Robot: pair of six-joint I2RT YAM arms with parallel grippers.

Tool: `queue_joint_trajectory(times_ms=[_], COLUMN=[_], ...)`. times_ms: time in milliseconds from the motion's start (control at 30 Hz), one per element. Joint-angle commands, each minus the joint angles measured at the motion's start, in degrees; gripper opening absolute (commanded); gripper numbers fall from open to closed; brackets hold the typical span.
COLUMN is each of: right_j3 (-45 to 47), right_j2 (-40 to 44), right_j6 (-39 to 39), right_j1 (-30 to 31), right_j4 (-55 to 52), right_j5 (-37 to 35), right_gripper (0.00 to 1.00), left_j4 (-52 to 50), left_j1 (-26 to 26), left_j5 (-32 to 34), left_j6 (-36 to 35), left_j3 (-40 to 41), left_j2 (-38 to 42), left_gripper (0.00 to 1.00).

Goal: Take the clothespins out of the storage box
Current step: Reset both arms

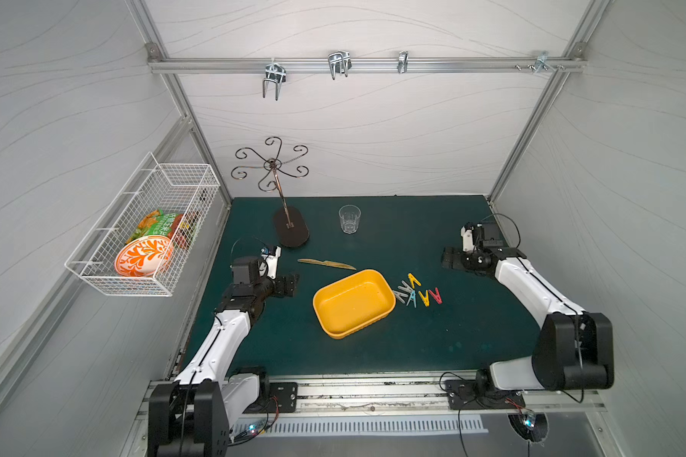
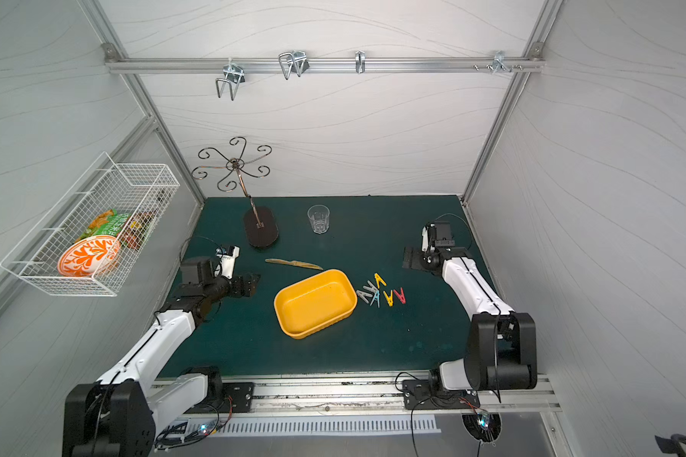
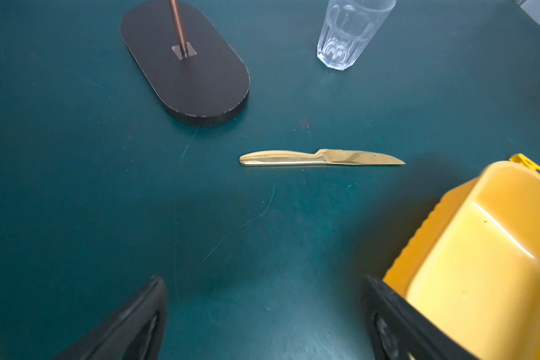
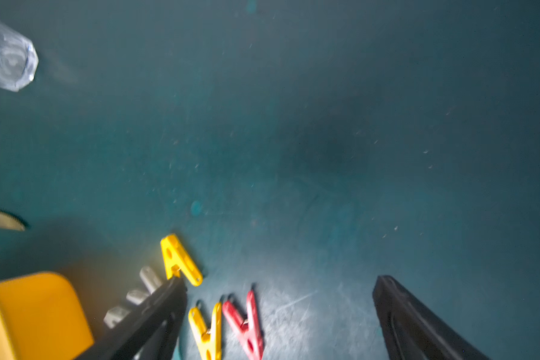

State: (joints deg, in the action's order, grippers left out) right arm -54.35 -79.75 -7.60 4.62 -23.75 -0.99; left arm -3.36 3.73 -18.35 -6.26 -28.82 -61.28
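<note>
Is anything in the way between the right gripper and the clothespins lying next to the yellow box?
Nothing visible. Only bare green mat lies between the open right gripper and the clothespins, clustered beside the empty box. The knife and glass lie clear of that path.

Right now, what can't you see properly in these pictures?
- Right wrist view: grey clothespins are blurred and partly behind the right gripper.
- Left wrist view: storage box and glass are cut off by the edges.
- Both top views: packets in the wire basket are too small to read.
</note>
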Motion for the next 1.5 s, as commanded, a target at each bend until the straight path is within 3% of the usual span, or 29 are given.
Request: queue_joint_trajectory(times_ms=[0,100,267,467,700,933,1133,1467], right_j3=[6.1,13.84,23.89,30.74,29.79,28.9,28.16,28.07], right_j2=[2.91,6.99,11.65,9.15,1.04,-6.06,-9.99,-10.19], right_j6=[4.27,5.98,7.11,7.64,4.17,5.73,9.29,8.96], right_j1=[-1.83,-3.65,-6.0,-7.73,-7.99,-4.19,-0.26,-0.46], right_j4=[10.78,20.99,34.1,46.85,58.36,65.68,67.41,67.4], right_j5=[1.22,3.19,7.03,8.93,13.57,9.43,5.21,5.01], right_gripper=[0.99,0.99,0.99,0.99,0.99,0.99,0.99,0.99], left_j4=[15.12,23.12,28.02,39.35,42.31,49.6,54.77,54.75], left_j1=[0.88,0.93,0.4,0.93,1.01,0.84,-0.06,-1.0], left_j5=[0.64,1.94,4.51,5.83,5.93,5.41,6.4,8.34], left_j6=[2.82,4.31,4.58,5.2,3.93,4.71,3.68,3.49], left_j3=[3.31,6.85,9.77,9.19,6.84,8.16,10.24,7.67], left_j2=[-1.5,-1.27,-3.21,-10.7,-15.49,-19.4,-21.01,-26.28], left_gripper=[0.99,0.99,0.99,0.99,0.99,0.99,0.99,0.99])
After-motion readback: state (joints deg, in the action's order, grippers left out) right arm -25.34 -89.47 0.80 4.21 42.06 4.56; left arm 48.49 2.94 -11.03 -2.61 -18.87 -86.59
